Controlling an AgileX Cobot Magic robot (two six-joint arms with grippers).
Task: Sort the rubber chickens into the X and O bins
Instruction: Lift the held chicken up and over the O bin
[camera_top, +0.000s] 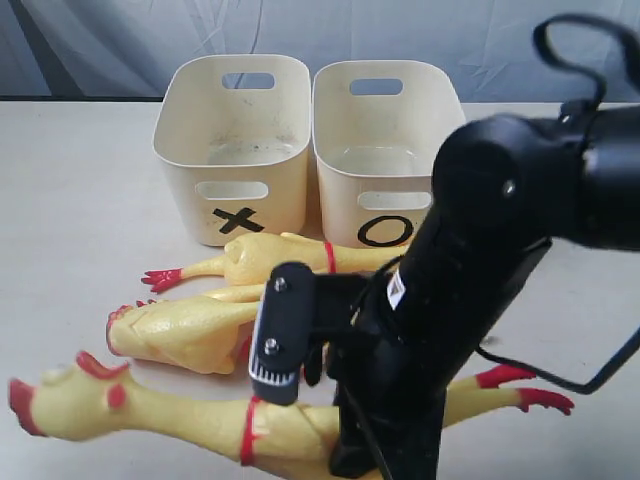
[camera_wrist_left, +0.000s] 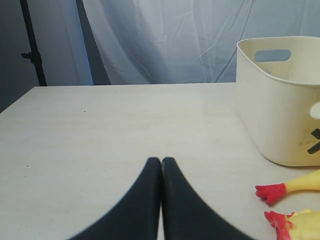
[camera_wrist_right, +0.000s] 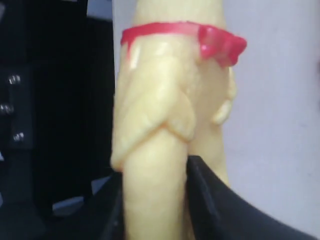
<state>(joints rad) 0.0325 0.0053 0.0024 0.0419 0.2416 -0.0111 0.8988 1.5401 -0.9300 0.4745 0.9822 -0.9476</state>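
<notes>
Above table (camera_top: 80, 200), right fingers (camera_wrist_right: 220, 210) pinch long chicken (camera_wrist_right: 160, 125) mid-body; left fingers (camera_wrist_left: 145, 200) pressed together, empty.

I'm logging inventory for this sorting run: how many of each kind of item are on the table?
Rubber chickens: 3 in view (the right arm may hide another)
Bins: 2, one marked X, one marked O
Total: 5

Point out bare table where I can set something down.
Bare: the table left of the X bin, around the shut left tool. Crowded: before that bin and the O bin, where chickens lie and the right tool grips one.
</notes>
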